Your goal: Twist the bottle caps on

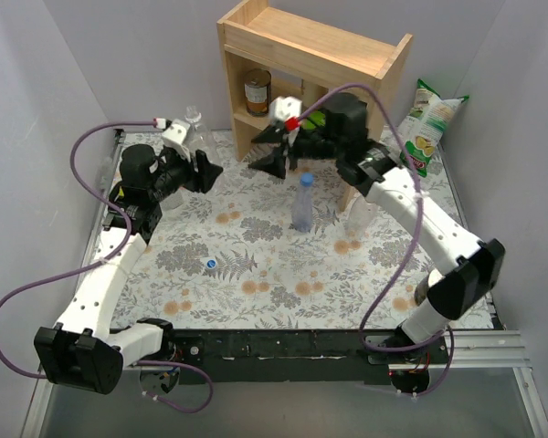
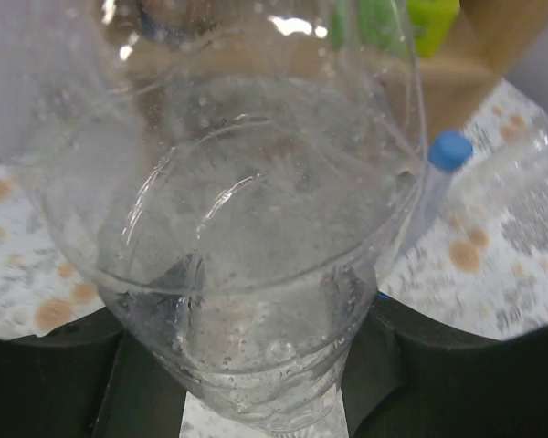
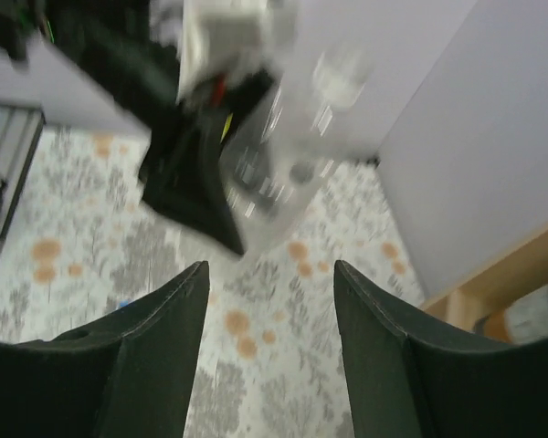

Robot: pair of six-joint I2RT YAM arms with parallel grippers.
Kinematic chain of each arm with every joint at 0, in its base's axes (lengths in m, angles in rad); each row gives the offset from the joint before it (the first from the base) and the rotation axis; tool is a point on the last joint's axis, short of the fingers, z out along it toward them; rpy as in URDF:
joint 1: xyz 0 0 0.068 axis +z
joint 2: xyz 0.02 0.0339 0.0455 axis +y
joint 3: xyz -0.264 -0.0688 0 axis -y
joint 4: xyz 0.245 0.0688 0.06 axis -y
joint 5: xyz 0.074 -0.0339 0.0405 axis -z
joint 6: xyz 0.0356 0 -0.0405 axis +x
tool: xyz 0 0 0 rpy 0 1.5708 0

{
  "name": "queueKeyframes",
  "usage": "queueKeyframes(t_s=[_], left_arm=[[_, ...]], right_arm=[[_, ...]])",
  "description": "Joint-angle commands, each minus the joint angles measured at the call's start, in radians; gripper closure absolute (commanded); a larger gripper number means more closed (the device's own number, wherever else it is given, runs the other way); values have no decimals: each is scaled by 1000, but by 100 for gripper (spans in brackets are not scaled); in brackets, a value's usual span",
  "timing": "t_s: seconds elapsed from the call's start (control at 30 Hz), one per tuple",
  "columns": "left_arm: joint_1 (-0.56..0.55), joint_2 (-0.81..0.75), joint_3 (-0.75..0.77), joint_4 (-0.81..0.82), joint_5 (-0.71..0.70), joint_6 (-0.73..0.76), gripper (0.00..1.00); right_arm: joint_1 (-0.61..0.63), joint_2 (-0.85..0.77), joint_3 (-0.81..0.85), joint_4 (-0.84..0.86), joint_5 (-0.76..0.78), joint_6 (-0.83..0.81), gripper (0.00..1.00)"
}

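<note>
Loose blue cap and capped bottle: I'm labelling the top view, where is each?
loose blue cap [image 1: 210, 263], top external view, on its round top.
capped bottle [image 1: 301, 210], top external view, middle of its clear body.

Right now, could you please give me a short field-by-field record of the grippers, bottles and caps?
left gripper: closed around a clear bottle; no blue cap visible on it
right gripper: open, nothing between its fingers, above the table
capped bottle: upright mid-table, blue cap on its neck
loose cap: blue, lying on the table to the near left of the capped bottle, untouched
third bottle: clear, right of the capped bottle; whether it has a cap cannot be told
</note>
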Motion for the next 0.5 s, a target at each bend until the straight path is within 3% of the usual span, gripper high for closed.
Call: queueKeyframes(t_s=[0.0,0.1,0.27,0.47], left_arm=[[13,-52,131,38,-179,-41,100],[15,-67,155,-26,-147,-15,100],[15,-100,139,-120,-38,62,100],[39,-213,34,-122,22,33,100]], right_arm=[[87,125,-34,-322,21,-337,37],[169,183,-89,-282,107,-377,35],[281,413,43,-330,162,-420,36],[321,622,194,-344,72,-412,34]])
